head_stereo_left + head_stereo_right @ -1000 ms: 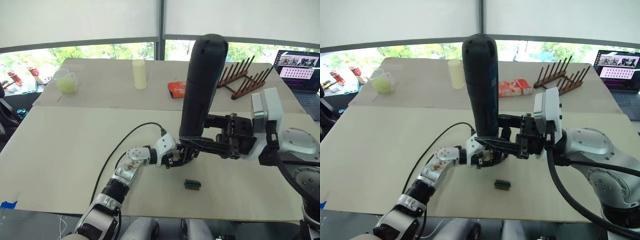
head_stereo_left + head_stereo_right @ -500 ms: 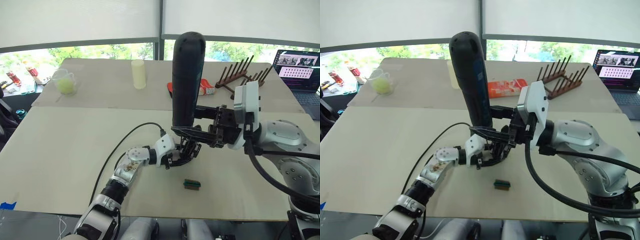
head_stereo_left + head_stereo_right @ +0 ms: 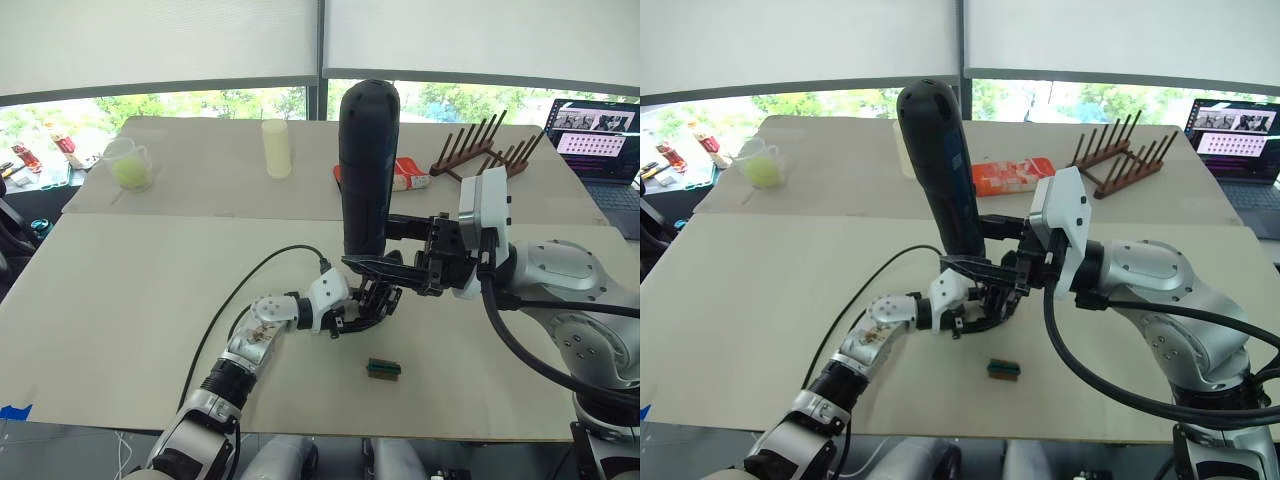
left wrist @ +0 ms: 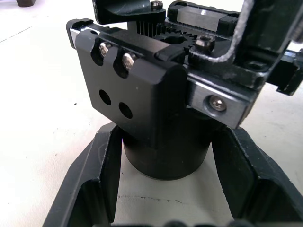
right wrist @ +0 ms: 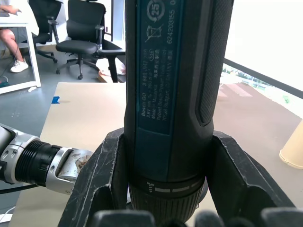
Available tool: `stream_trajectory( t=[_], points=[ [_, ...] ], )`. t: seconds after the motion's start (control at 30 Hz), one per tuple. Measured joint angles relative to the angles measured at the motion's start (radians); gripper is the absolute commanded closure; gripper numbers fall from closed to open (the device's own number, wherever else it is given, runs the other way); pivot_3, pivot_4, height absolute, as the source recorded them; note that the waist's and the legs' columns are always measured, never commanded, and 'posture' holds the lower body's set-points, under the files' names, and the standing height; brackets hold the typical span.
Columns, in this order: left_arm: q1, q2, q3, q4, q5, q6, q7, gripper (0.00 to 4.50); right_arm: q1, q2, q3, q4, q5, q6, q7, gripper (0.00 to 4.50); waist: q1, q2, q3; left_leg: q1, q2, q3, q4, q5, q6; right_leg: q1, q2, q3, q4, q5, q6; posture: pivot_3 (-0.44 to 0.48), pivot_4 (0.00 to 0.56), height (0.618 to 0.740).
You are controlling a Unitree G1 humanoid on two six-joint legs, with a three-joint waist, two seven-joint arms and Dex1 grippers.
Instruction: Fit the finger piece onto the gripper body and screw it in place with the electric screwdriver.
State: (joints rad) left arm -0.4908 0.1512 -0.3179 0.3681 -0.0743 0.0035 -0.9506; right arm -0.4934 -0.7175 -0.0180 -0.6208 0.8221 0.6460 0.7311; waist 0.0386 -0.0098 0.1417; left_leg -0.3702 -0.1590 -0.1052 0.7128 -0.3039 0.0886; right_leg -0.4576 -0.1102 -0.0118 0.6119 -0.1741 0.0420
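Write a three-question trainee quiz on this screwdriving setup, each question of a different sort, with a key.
1. True or false: the electric screwdriver lies flat on the table.
2. Which gripper holds the gripper body? A) left gripper B) right gripper C) neither
3. Fill in: the small green-and-brown block lies on the table, nearer the robot than the ____.

Key:
1. False. It stands nearly upright, rounded end up, in the jaws of the right gripper.
2. A. The left gripper has its jaws on either side of the body's round base, which rests on the table.
3. gripper body.
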Motion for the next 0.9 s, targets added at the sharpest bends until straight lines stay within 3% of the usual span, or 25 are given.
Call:
stream_trajectory(
  t=[0.9],
  points=[
    [0.000, -0.002, -0.002, -0.002, -0.003, 0.000, 0.000, 2.24, 0.021, 0.013, 0.001, 0.021, -0.062, -0.003, 0.051, 2.59, 0.000, 0.000, 0.000, 0.000, 0.000, 0.000, 0.000, 0.000, 0.000, 0.000, 0.000, 0.000, 0.000, 0.000, 0.000, 0.000, 0.150, 0.740]
  ],
)
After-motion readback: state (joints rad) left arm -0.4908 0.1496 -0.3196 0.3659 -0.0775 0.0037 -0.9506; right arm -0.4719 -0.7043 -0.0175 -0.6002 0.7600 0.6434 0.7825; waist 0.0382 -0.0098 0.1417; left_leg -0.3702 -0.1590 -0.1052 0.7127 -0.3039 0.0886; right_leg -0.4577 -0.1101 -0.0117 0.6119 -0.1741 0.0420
